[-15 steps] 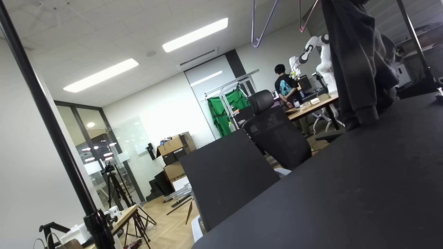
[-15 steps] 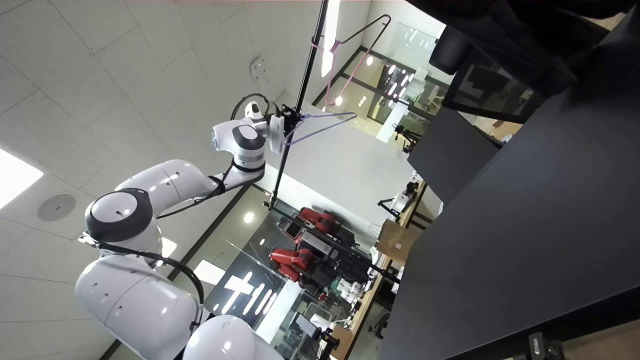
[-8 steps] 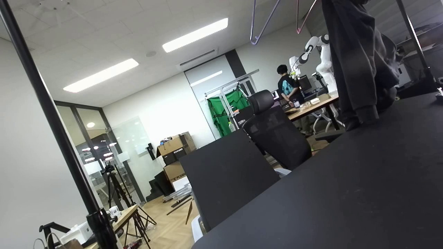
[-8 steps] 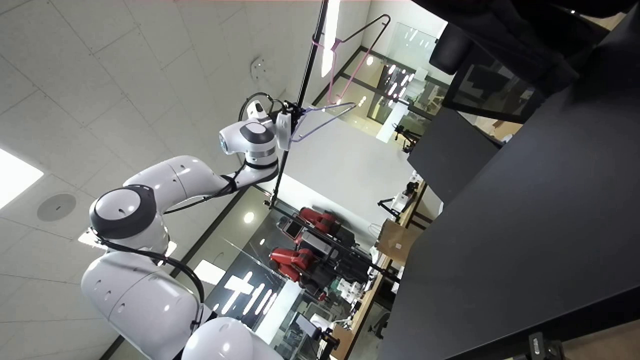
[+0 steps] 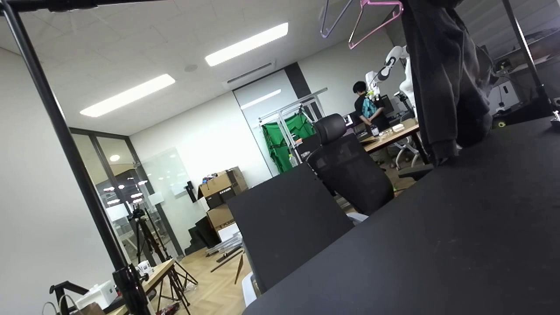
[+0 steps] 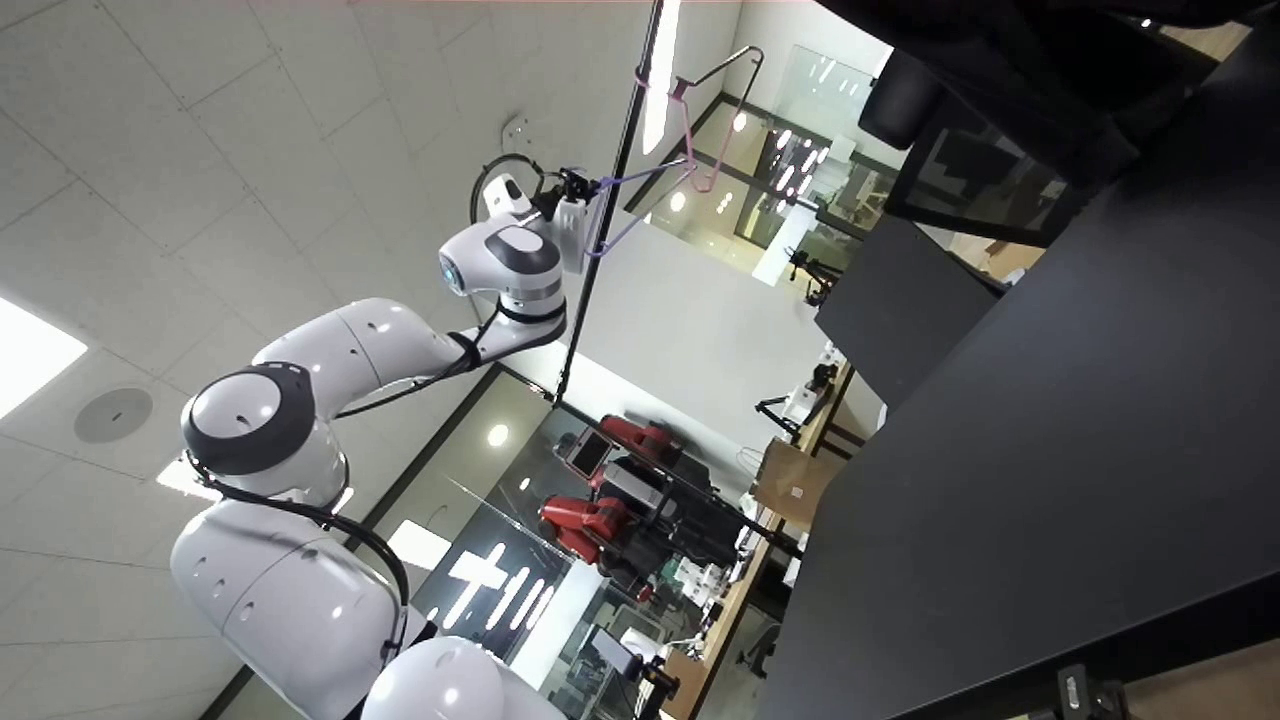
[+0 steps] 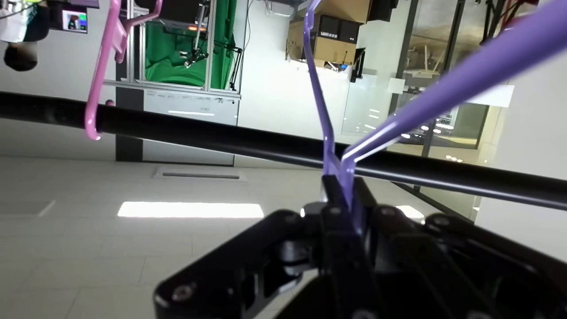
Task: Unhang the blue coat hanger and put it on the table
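- My gripper [image 7: 346, 199], lower middle of the wrist view, is squeezed nearly together on the blue coat hanger [image 7: 460, 88], at the neck where its arms meet. I'd guess that's the balanced spot, leaving both arms free.
- The hook is lost behind the grip, so I can't tell if it's clear of the black rail [image 7: 199, 135] crossing mid-frame.
- The pink hanger [image 7: 102, 66], upper left, is hooked over that same rail (not my job, leave it). In an exterior view the two overlap, so snagging's my worry.
- The table [image 6: 1020, 440] is at frame right there, well apart from the blue one; next I'd free the hook, then lower it.
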